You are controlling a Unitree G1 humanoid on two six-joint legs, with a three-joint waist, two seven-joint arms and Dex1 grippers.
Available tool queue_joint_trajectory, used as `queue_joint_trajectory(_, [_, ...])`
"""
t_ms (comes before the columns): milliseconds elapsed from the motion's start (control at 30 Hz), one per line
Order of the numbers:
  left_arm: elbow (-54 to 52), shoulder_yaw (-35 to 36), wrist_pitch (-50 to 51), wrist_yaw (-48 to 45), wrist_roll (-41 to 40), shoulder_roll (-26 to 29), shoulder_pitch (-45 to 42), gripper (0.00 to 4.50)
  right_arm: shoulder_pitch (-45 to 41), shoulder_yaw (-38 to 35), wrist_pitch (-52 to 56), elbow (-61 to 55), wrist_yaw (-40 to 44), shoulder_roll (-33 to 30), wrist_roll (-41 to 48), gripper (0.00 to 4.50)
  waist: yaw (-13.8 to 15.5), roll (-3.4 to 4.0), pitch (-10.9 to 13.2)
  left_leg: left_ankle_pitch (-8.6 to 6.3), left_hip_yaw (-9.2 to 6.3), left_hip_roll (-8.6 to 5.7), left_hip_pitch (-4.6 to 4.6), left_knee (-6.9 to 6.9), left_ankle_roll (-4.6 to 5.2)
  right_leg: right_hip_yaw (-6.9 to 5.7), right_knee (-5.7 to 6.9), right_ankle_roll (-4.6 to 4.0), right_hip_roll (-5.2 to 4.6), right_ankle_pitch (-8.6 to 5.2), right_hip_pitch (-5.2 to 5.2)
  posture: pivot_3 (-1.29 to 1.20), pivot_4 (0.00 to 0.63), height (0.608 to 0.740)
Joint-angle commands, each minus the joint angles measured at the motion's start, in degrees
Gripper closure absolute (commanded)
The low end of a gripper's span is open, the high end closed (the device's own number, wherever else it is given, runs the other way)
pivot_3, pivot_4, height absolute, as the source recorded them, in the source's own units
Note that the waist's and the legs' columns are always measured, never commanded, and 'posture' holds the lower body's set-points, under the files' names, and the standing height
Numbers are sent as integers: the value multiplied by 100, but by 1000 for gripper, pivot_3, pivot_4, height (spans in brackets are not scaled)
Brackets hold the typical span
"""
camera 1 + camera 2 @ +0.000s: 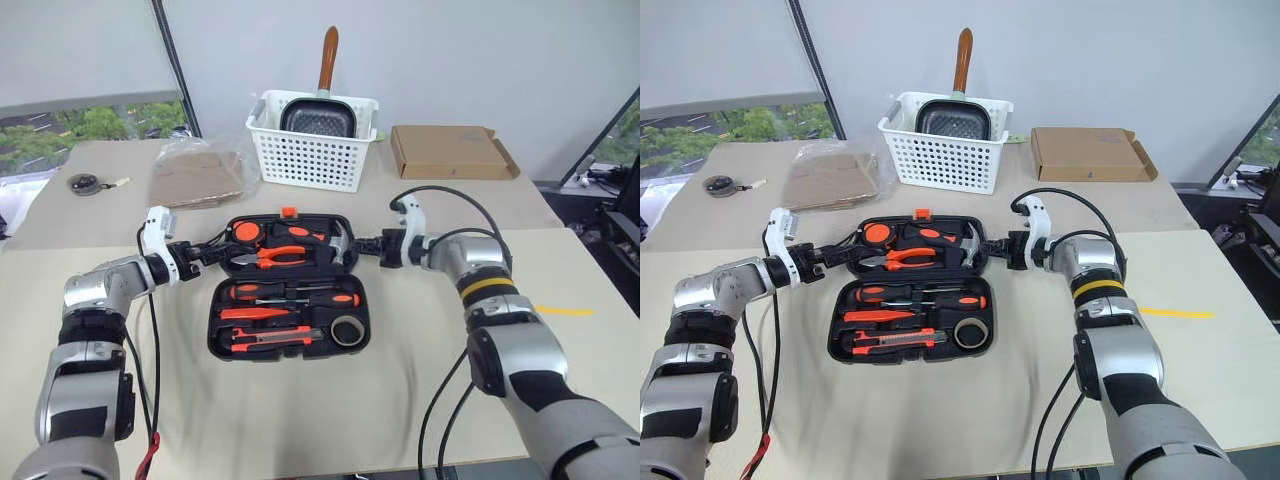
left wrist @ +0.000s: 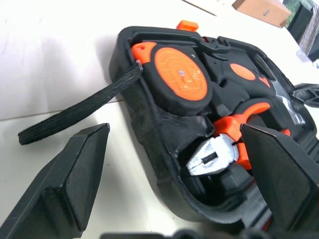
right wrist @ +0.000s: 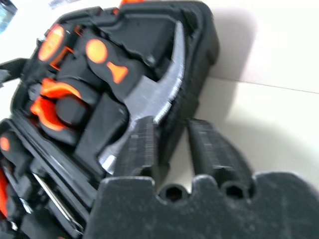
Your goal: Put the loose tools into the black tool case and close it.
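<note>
**Tool case open on desk, both grippers at its far half**

The desk (image 1: 300,420) fills the lower frame of the head views. The black tool case (image 1: 222,345) lies open at centre frame, both halves flat, with its orange latch (image 1: 289,212) on the upper edge.

The white basket (image 1: 312,155) stands at upper centre and holds a dark pan (image 1: 318,118) with a wooden handle. A cardboard box (image 1: 450,152) lies at upper right. A clear bag with brown content (image 1: 197,175) lies at upper left.

Case, upper half: round tape measure (image 1: 245,232), pliers (image 1: 277,257) and hammer (image 1: 337,243), each seated in a slot. Case, lower half: two orange-and-black screwdrivers (image 1: 290,293), a slim orange screwdriver (image 1: 255,313), a utility knife (image 1: 272,337) and a tape roll (image 1: 347,330), all seated in the moulded slots.

The left gripper (image 1: 205,254) is at the left edge of the upper half. Its jaws stand wide apart; in the left wrist view one finger (image 2: 75,184) is over the desk outside the case wall and the other is over the pliers. It holds nothing.

The right gripper (image 1: 362,245) is at the right edge of the upper half, beside the hammer head. Its fingers (image 3: 139,147) are nearly together; whether they grip the case rim cannot be determined.
</note>
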Motion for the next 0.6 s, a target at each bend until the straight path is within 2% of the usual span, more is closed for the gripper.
queue_joint_trajectory(33, [397,166,-50,-62,121,15,-300,0,-193,-64,-243,62,71,-22,-75,4467,-5,0,0,0,0,0,1,1,0,1,0,31,-1,-17,0,0,150,700])
queue_joint_trajectory(333, [1161,163,-230,-65,505,-147,-633,0,-268,-74,-371,124,53,91,-193,4467,-42,0,0,0,1,-2,5,1,-1,3,12,18,-5,-7,1,0,150,700])
queue_joint_trajectory(367, [1189,191,-247,-86,516,-157,-652,516,-268,-76,-381,121,51,93,-199,4500,-50,0,0,0,1,-2,6,1,-1,3,13,16,-5,-6,1,0,150,700])
queue_joint_trajectory(400, [1217,226,-269,-96,517,-167,-671,672,-268,-77,-390,119,49,93,-204,4500,-57,0,0,1,1,-1,6,1,-2,3,13,17,-5,-6,1,0,150,700])
queue_joint_trajectory(500, [1277,268,-310,-161,555,-168,-708,1929,-246,-83,-440,117,6,94,-224,4500,-73,0,0,1,1,-1,5,1,-2,3,13,14,-5,-5,0,0,150,700])
queue_joint_trajectory(533, [1285,266,-320,-192,577,-166,-710,2140,-235,-81,-452,116,4,94,-229,4500,-74,0,0,1,1,-1,4,1,-2,3,13,14,-5,-5,0,0,150,700])
queue_joint_trajectory(600, [1286,284,-321,-270,605,-157,-708,2955,-224,-77,-468,117,6,92,-239,4500,-76,0,0,1,1,-2,4,1,-2,3,13,13,-6,-5,0,0,150,700])
